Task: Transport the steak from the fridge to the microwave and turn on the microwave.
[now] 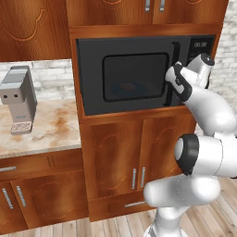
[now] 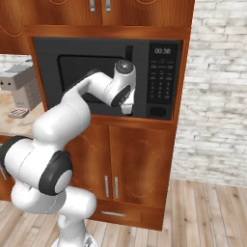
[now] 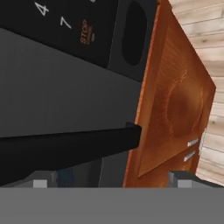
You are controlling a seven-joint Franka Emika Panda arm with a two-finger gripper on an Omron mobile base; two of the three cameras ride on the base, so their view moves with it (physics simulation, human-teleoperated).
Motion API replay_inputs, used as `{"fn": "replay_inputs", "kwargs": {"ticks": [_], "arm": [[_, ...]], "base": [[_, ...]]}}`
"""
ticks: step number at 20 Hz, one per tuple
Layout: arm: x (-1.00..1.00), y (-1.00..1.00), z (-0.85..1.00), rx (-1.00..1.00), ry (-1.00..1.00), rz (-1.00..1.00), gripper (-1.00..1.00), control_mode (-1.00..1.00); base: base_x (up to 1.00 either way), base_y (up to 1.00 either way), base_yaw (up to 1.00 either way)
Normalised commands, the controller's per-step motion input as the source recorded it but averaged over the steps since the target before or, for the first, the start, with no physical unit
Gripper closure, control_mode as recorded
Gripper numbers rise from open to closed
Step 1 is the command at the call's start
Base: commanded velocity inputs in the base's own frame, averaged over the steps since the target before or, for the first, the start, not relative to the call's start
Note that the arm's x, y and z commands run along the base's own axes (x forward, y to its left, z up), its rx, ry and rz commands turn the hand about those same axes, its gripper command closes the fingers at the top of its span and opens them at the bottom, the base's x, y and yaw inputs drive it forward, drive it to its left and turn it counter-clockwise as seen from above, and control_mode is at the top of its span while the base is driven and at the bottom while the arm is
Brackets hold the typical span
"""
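The scene is viewed from behind the arm by two base cameras, one on each side, both aimed forward and slightly down. The closed microwave (image 1: 134,74) and the wooden cabinet doors (image 2: 123,166) below it are shared by both. The coffee machine (image 1: 18,99), well left of the gripper (image 2: 127,107), is also covered by both. The microwave's black door handle (image 3: 70,148) and keypad (image 3: 65,26) are seen very close, rolled, by the hand camera.

The microwave (image 1: 139,74) is sitting built into the cabinetry, above two cabinet doors (image 1: 136,157). The coffee machine (image 1: 18,99) is standing on the surface (image 1: 51,129) to its left. The keypad (image 2: 160,79) is lying right of the door handle (image 1: 175,74).
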Motion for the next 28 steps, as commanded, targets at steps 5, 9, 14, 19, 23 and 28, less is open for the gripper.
{"fn": "replay_inputs", "kwargs": {"ticks": [5, 9, 14, 19, 23, 28], "arm": [[0.3, -0.02, -0.09, 0.0, 0.0, 0.03, -1.0, -1.0], [0.23, -0.07, -0.03, 0.0, 0.0, 0.02, -1.0, -1.0], [-0.12, -0.33, 0.0, 0.0, 0.04, 0.01, -1.0, -1.0], [-0.19, -0.33, 0.0, 0.0, 0.07, 0.02, -1.0, -1.0], [-0.38, -0.3, 0.07, 0.01, 0.0, 0.08, -1.0, -1.0], [-0.39, -0.36, 0.02, 0.05, -0.12, 0.15, -1.0, -1.0]], "base": [[0.0, 0.0, 0.0], [0.0, 0.0, 0.0], [0.0, 0.0, 0.0], [0.0, 0.0, 0.0], [0.0, 0.0, 0.0], [0.0, 0.0, 0.0]]}}
